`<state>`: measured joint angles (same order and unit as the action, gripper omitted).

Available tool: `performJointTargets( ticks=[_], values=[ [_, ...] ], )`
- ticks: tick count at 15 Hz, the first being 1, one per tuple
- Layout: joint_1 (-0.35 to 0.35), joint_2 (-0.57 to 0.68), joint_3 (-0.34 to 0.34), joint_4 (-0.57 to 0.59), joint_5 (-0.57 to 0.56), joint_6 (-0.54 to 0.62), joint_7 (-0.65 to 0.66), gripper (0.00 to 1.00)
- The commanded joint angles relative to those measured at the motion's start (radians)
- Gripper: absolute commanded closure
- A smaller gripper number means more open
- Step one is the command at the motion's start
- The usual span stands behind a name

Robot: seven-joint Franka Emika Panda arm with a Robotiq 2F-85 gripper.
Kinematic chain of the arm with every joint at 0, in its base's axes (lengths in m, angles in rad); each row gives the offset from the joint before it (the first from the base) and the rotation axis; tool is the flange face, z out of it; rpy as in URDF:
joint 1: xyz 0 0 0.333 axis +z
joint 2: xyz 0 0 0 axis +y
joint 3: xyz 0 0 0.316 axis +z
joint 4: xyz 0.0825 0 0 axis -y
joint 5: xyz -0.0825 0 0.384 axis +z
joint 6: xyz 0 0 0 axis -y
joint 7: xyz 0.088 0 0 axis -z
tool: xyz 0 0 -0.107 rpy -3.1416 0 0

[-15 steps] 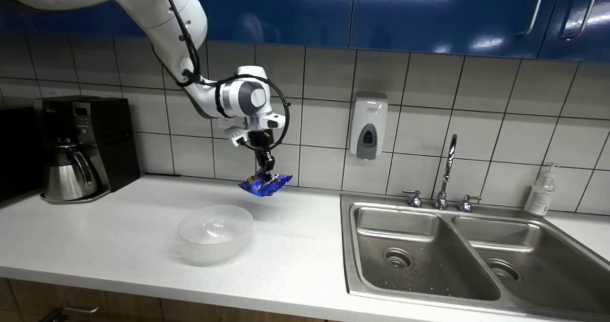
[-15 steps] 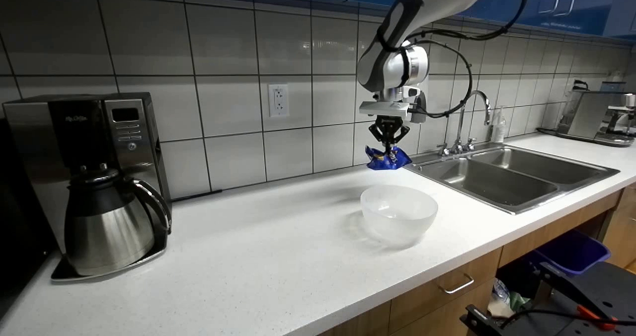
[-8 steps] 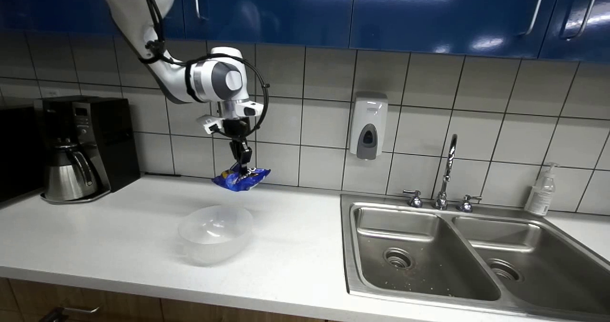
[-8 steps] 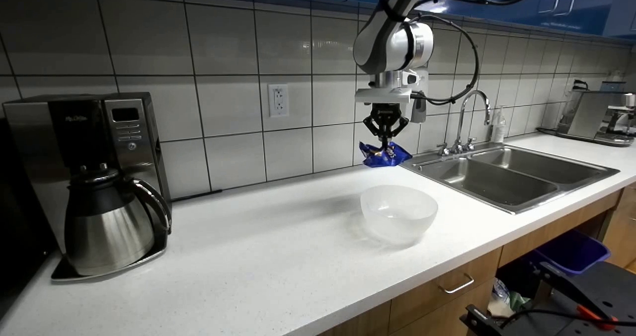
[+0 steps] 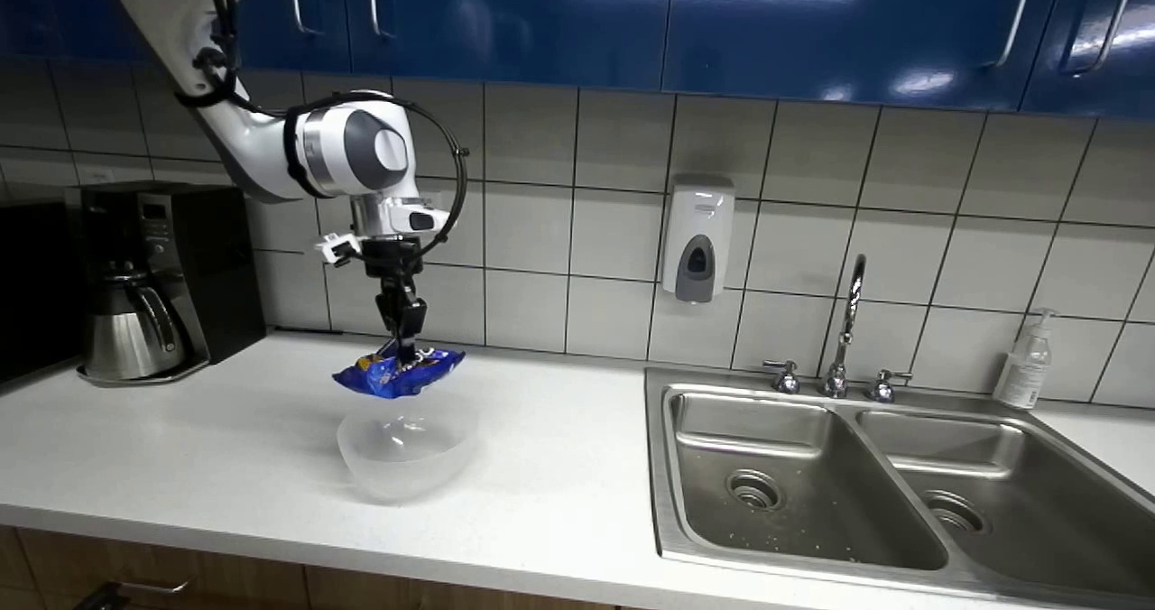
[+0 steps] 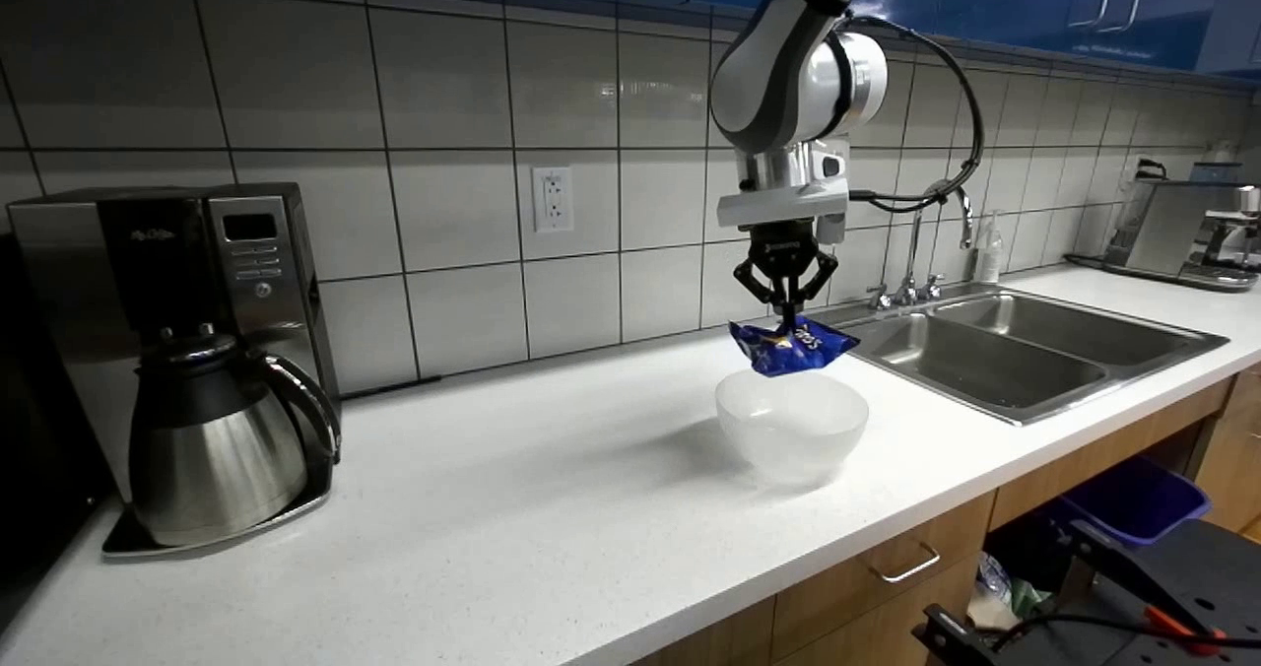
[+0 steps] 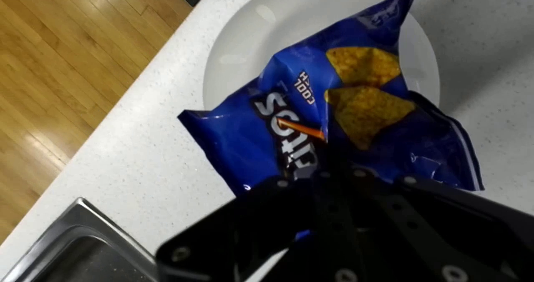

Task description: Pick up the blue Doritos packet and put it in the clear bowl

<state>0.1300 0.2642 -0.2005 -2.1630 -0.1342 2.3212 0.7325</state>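
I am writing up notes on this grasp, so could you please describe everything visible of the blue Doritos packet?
The blue Doritos packet is a glossy, crinkled bag, apparently plastic film, printed with two golden chips, white lettering and an orange-red streak. The end effector pinches it near the middle, its ends jutting out either side. It hangs above the clear bowl, not yet inside; whether it touches the rim cannot be told.

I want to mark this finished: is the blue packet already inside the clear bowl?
No, in an exterior view the claw holds the blue packet above the clear bowl.
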Motion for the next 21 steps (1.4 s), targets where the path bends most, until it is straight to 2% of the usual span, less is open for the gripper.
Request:
performJointTargets(
  ticks=[1, 11, 12, 13, 16, 21],
  values=[
    [-0.02, -0.008, 0.018, -0.047, -0.052, -0.018, 0.067, 1.0],
    [-0.013, 0.177, 0.005, 0.043, -0.058, 0.016, 0.187, 1.0],
    [-0.015, 0.186, 0.007, 0.056, -0.045, 0.01, 0.195, 0.9],
    [-0.015, 0.187, 0.007, 0.063, -0.04, 0.005, 0.203, 0.73],
    [-0.014, 0.167, 0.01, 0.081, -0.042, -0.018, 0.192, 0.52],
    [-0.018, 0.044, 0.04, 0.043, -0.042, -0.053, 0.115, 0.14]
  ],
)
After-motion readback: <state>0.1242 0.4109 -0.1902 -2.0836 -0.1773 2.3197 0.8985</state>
